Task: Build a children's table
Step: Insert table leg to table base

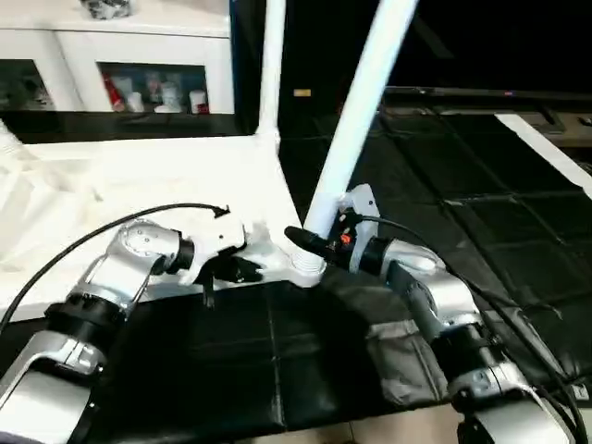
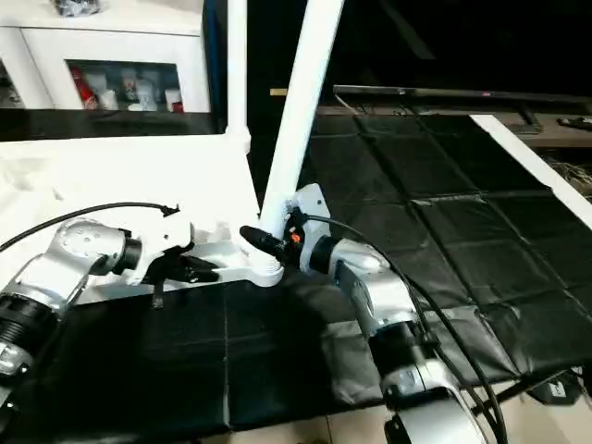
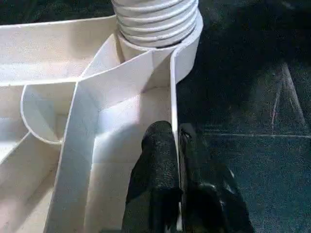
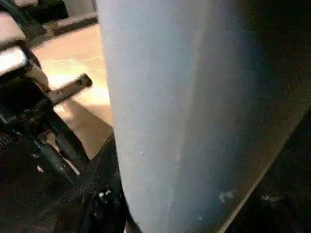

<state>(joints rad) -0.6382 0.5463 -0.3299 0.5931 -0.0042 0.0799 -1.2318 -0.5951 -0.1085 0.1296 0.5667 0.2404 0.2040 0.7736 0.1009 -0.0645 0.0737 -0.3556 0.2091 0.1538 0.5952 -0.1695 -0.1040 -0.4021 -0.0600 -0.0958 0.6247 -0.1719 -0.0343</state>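
Note:
The children's table top (image 1: 139, 194) lies upside down on the black mat, ribs upward. One white leg (image 1: 271, 65) stands in its far corner. A second leg (image 1: 361, 111) rises tilted from the near corner socket (image 1: 305, 268), its ribbed end (image 3: 155, 22) seated in the socket. My right gripper (image 1: 310, 242) is shut on this leg just above the socket, one black finger (image 1: 298, 239) across its front. My left gripper (image 1: 242, 268) is shut on the top's thin rim wall (image 3: 172, 87) beside that socket, with a finger (image 3: 155, 155) on either side of it.
A white cabinet with glass doors (image 1: 148, 65) stands behind the table top. A long white part (image 1: 546, 153) lies on the black mat (image 1: 444, 185) at the far right. The mat's near edge meets pale floor (image 1: 370, 430). Cables trail from both wrists.

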